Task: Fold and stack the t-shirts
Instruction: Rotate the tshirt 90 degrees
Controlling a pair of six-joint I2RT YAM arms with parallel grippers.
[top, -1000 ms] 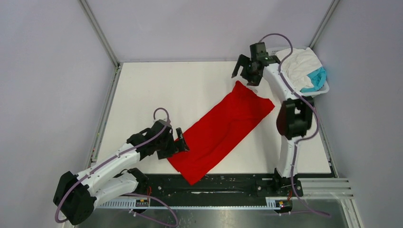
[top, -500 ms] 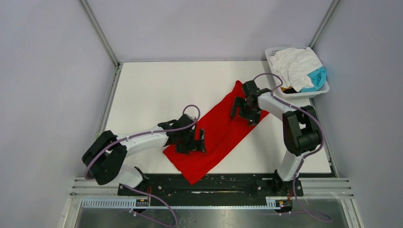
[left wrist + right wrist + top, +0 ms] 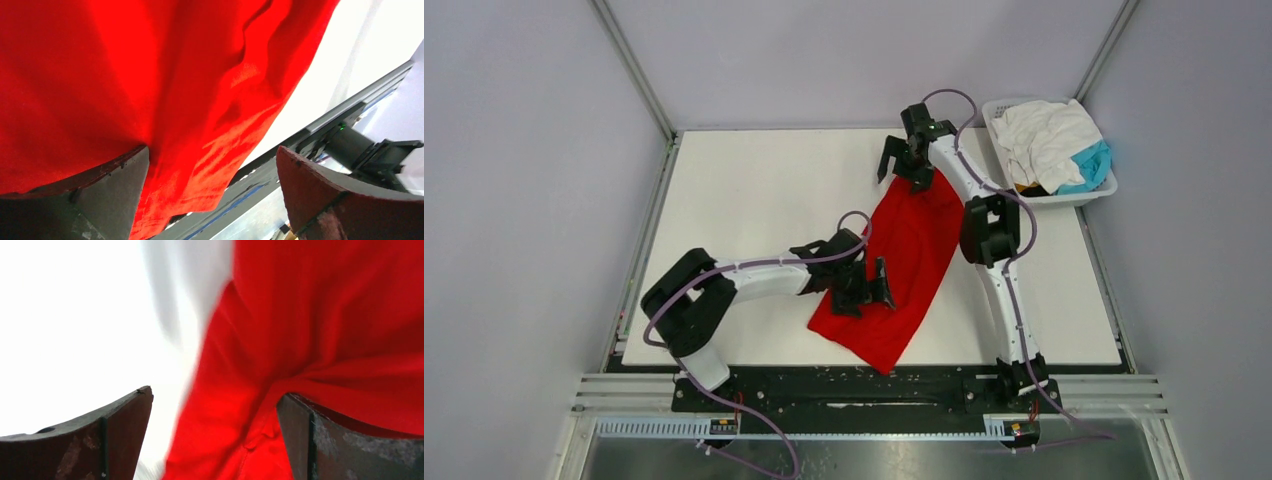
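The red t-shirt [image 3: 914,240] lies folded into a long strip on the white table, running from far centre towards the near edge. My left gripper [image 3: 867,287] is open, low over the strip's near half; its wrist view [image 3: 212,155] shows red cloth [image 3: 150,75] between the wide-apart jaws. My right gripper [image 3: 902,165] is open at the strip's far end; its wrist view [image 3: 214,395] shows the red cloth's edge [image 3: 325,315] between the jaws, blurred. A white t-shirt [image 3: 1049,135] and a teal one [image 3: 1089,165] lie bunched in the basket.
The white slotted basket [image 3: 1064,198] stands at the far right corner. The black base rail [image 3: 854,385] runs along the near table edge, just below the shirt's near tip. Bare white table [image 3: 754,200] lies left of the shirt. Grey walls enclose the table.
The red strip has swung from a diagonal to a steeper line, its near end shifted right. My left gripper moved right onto it. My right gripper moved to the far end.
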